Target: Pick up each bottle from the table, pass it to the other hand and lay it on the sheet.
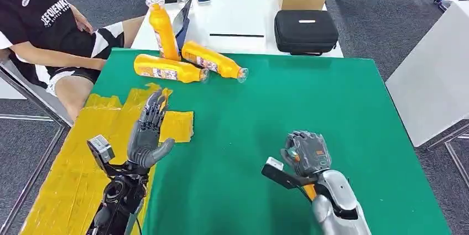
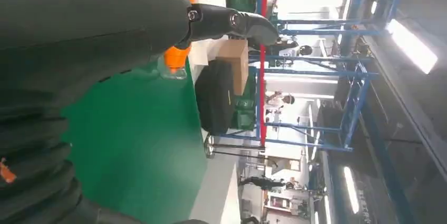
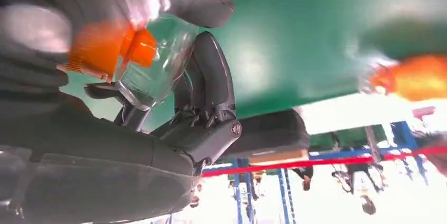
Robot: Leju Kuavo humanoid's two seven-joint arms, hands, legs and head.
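From the head view, three orange bottles [image 1: 168, 69] are waiting at twelve o'clock on the green surface [image 1: 309, 124], one upright, two lying. The left hand [image 1: 148, 132] is hovering over the yellow sheet [image 1: 72, 174], fingers spread, holding nothing.

In the right wrist view, the right hand [image 3: 174, 103] is curling around a bottle; a blurred bottle is lying beyond it.

Next, I reckon, a pass to the left hand.

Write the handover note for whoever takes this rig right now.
Left hand: open, raised over the yellow sheet, holding nothing.
Right hand: fingers curled, a bottle in it, over the green table.
One upright bottle and two lying bottles are at the table's far side.
Done: nothing on the sheet.
Left: all four.
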